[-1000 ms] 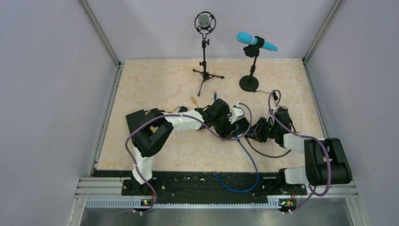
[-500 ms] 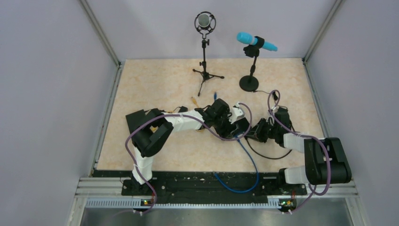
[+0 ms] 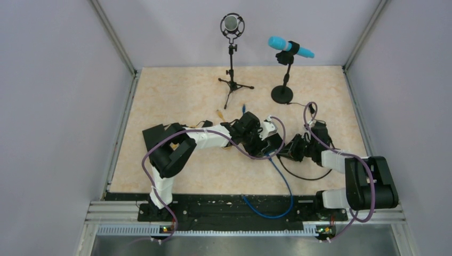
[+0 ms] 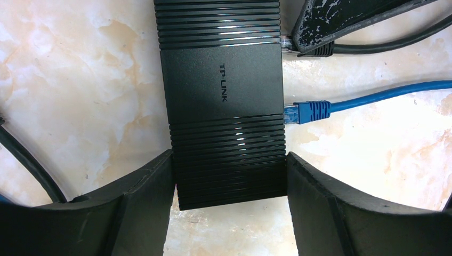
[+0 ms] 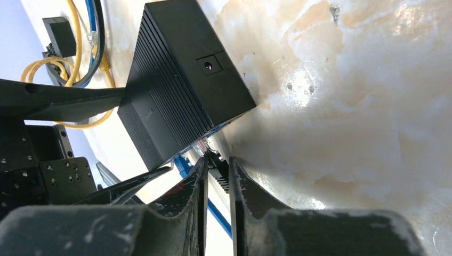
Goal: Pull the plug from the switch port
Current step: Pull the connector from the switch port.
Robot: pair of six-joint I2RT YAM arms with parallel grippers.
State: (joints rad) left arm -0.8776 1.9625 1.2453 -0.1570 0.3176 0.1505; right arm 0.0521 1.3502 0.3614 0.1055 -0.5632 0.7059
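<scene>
Black, paint-chipped fingers of the right gripper (image 5: 217, 161) are drawn almost together, pinching the ribbed plug (image 5: 220, 177) with only its width between them. In the left wrist view the plug's clear tip touches the side edge of the switch box (image 4: 221, 96) at the switch port (image 4: 283, 41), toward the box's far end. Whether it is fully seated cannot be told. The left gripper (image 4: 229, 181) is spread to the box's width, with one finger pressed against each long side of its near end. The box lies flat on the marbled table (image 4: 80, 80). A blue cable (image 4: 373, 98) is plugged into a neighbouring port, between the left gripper's finger and the black plug. A yellow cable (image 5: 74, 32) loops beyond the box's opposite side. Farther back stand a tripod microphone stand (image 3: 232, 80) and a round-based stand (image 3: 282, 94).
</scene>
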